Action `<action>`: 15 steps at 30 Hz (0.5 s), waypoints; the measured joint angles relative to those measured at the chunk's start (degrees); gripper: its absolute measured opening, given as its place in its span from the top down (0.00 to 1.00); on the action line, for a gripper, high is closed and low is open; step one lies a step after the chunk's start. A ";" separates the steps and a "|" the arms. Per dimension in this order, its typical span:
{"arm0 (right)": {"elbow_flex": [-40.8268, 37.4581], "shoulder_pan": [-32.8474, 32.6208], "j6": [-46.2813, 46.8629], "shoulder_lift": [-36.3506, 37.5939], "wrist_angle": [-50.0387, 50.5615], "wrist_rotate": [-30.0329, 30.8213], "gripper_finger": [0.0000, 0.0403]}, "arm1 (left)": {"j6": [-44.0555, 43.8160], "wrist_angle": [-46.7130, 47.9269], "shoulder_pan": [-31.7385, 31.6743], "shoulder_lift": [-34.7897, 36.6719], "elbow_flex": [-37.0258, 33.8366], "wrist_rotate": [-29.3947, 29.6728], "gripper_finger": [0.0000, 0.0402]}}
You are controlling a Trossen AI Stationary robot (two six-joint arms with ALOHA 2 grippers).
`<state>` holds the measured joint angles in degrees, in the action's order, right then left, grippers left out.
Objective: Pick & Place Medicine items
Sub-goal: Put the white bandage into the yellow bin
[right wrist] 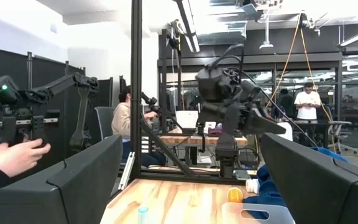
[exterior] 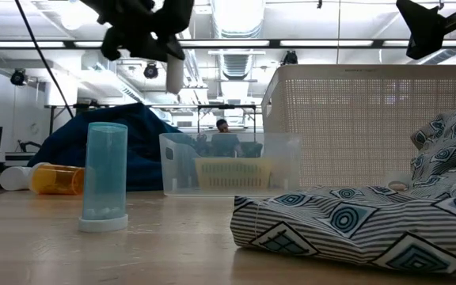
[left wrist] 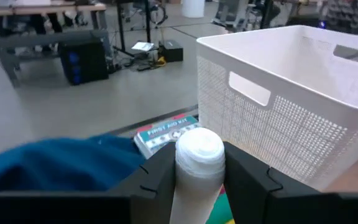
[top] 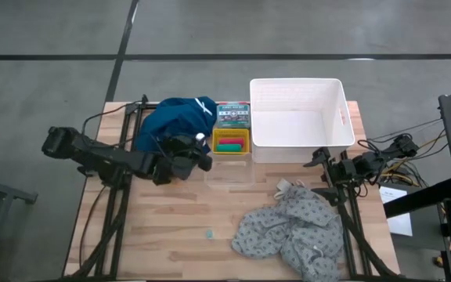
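Note:
My left gripper (top: 200, 153) (left wrist: 197, 163) is shut on a white tube (left wrist: 199, 152) and hovers beside the dark blue cloth (top: 174, 121), above the table's middle. A yellow tray (top: 230, 144) next to it holds a red tube and a green tube. A pale blue bottle (exterior: 105, 178) stands upside down on its cap. An orange pill bottle (exterior: 58, 180) lies on its side by the cloth. My right gripper (top: 319, 159) (right wrist: 191, 186) is open and waits by the white basket's (top: 296, 117) near right corner. My left gripper pinches the white tube between its two fingers, one on each side of the tube's upper part (left wrist: 199, 171). The fingers (left wrist: 157, 177) come roughly level from the table's left. The tube stands upright, and its lower end (exterior: 174, 79) hangs below the gripper, clear of the table.
A first aid kit box (top: 232, 115) lies behind the yellow tray, and a clear plastic box (exterior: 228, 162) stands in front of it. A grey patterned cloth (top: 288, 231) is heaped on the near right of the table. People show in the room beyond.

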<state>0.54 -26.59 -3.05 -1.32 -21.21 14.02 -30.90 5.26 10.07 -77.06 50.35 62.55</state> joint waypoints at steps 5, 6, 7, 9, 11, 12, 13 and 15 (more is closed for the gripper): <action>0.01 -0.02 0.00 0.01 -0.01 0.01 0.06 | 10.75 -4.36 -4.81 0.01 0.00 -7.84 0.70; 0.00 0.00 0.00 -0.01 -0.02 0.00 0.06 | 12.37 -4.99 -5.99 0.00 0.00 -10.08 0.70; 0.00 -0.02 0.00 0.01 0.00 0.00 0.06 | 13.97 -5.49 -7.19 0.00 0.00 -12.64 0.70; 0.00 0.00 0.00 0.02 -0.02 0.00 0.06 | 16.31 -6.02 -9.83 0.00 0.00 -18.31 0.70; 0.01 -0.01 0.00 0.02 -0.01 0.00 0.06 | 17.44 -6.39 -12.60 0.02 0.00 -24.51 0.70; 0.01 -0.02 0.00 0.00 -0.02 0.00 0.06 | 17.47 -6.54 -14.06 0.00 0.00 -27.49 0.70; 0.00 0.00 0.00 -0.01 -0.02 0.00 0.06 | 17.49 -6.79 -15.47 0.00 0.00 -30.28 0.70; 0.02 0.00 0.00 0.00 -0.02 0.00 0.06 | 17.50 -7.00 -18.06 0.00 0.00 -35.30 0.70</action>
<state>0.55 -26.59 -3.05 -1.31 -21.23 14.02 -13.40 -1.73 -7.99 -77.06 50.35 27.25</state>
